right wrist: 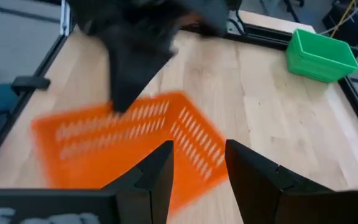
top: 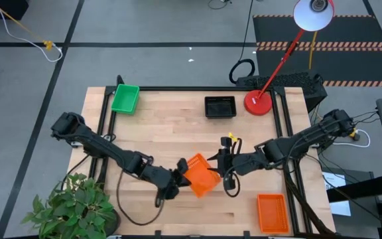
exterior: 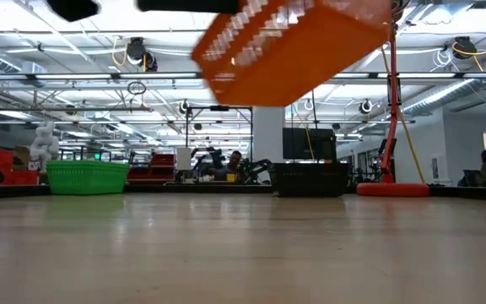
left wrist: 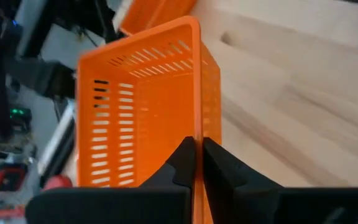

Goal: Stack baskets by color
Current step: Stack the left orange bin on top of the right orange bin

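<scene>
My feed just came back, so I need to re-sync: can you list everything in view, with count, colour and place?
Held basket: one, orange, lifted off the table near its middle, tilted.
Basket stack: orange, near right corner; count in the stack cannot be told.
Green baskets: far left corner; count cannot be told.
Black baskets: far edge, middle; count cannot be told.
Lamp: one, red, base at far right, beside the black baskets.
Plant: one, green, on the near left corner.
Table: one, light wood.
Left gripper: shut on the held basket's wall.
Right gripper: open, facing the held basket.
</scene>
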{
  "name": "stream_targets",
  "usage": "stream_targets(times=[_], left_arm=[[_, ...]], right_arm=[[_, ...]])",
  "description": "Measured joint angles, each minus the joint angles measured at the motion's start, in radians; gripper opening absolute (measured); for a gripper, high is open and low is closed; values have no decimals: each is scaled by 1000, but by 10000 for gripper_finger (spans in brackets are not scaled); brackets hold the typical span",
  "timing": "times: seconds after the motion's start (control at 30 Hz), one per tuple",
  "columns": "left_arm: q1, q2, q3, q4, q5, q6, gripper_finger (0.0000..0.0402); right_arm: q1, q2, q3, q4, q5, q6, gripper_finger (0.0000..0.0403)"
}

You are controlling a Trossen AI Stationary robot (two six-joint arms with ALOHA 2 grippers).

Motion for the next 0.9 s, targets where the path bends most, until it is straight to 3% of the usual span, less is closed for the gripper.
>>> stream_targets(times=[0.27,0.43,0.57,0.9], left_arm=[[5,210,258,-137,0,101,7],[3,310,381,-189,0,122,20],[0,366,428,-204,1,151,13],[-9,362,436,-227,-38,167,20]], right_arm=[[-38,2,2,-131,-108,18,141],[-53,6,-5,-219,-116,18,141],[-75,7,-37,-211,-208,-2,146],[-130,5,-111,-116,-240,-44,208]])
